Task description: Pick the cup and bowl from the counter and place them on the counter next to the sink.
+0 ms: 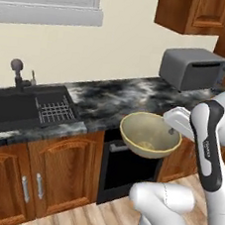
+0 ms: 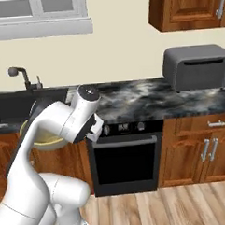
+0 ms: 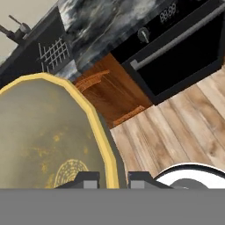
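- The gripper (image 3: 112,176) is clenched on the rim of the bowl (image 1: 149,135), one dark fingertip inside the wall and one outside, as the hand view shows along its lower edge
- The bowl hangs in the air, clear of the counter (image 1: 111,102); in the left base view it sits in front of the counter edge, over the black oven (image 1: 127,169) and the wooden floor (image 1: 116,217)
- It is tipped slightly, its pale rim and patterned inside facing the left base camera; nothing seems to be in it
- In the right base view the bowl (image 2: 43,139) peeps out from behind the white arm, low and just in front of the cabinet below the sink (image 2: 20,105)
- The sink (image 1: 25,106) with its wire rack (image 1: 55,110) and dark faucet (image 1: 17,70) lies to the left of the bowl in the left base view; a strip of bare veined counter runs between the basin and the oven
- My reading: the bowl is picked up and on its way, so the lift is done for it, while the setting-down beside the sink is left
- The cup I cannot find in these pictures, so I cannot say whether its half of the job is finished or not yet begun
- A grey toaster oven (image 1: 192,68) stands on the counter well to the right, apart from the work
- What remains for the bowl, as I judge it, is to carry it over the counter strip next to the basin, level it and let go
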